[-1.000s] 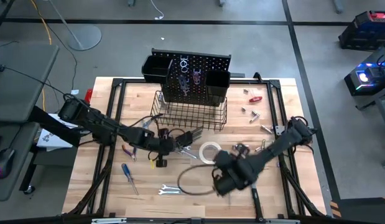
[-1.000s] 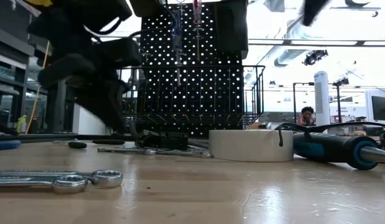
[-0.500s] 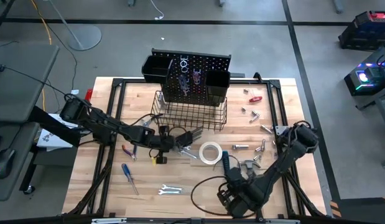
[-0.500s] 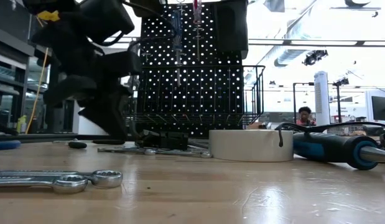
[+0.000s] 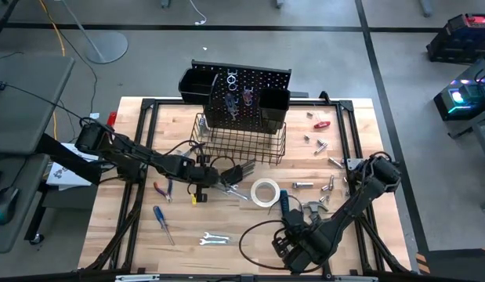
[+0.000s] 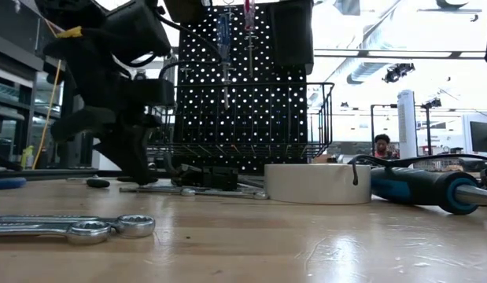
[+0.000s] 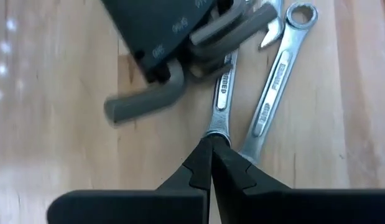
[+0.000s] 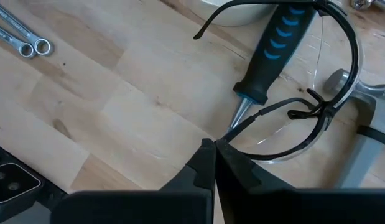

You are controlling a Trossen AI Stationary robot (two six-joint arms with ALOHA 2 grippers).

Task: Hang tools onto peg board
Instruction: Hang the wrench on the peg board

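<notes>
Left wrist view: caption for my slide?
Shut left gripper pinching a silver combination wrench lying on the pale wooden tabletop.

Both arms are dark, jointed and glossy black, trailing black cables, the left arm [image 5: 132,160] carrying a yellow tag, each ending in two tapered black fingers [image 7: 201,163].

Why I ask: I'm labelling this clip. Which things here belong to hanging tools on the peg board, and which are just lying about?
For the job:
peg board
wrenches
tape roll
blue screwdriver
red pliers
blue-gripped tool

Lying about:
safety glasses
small metal fittings
</notes>
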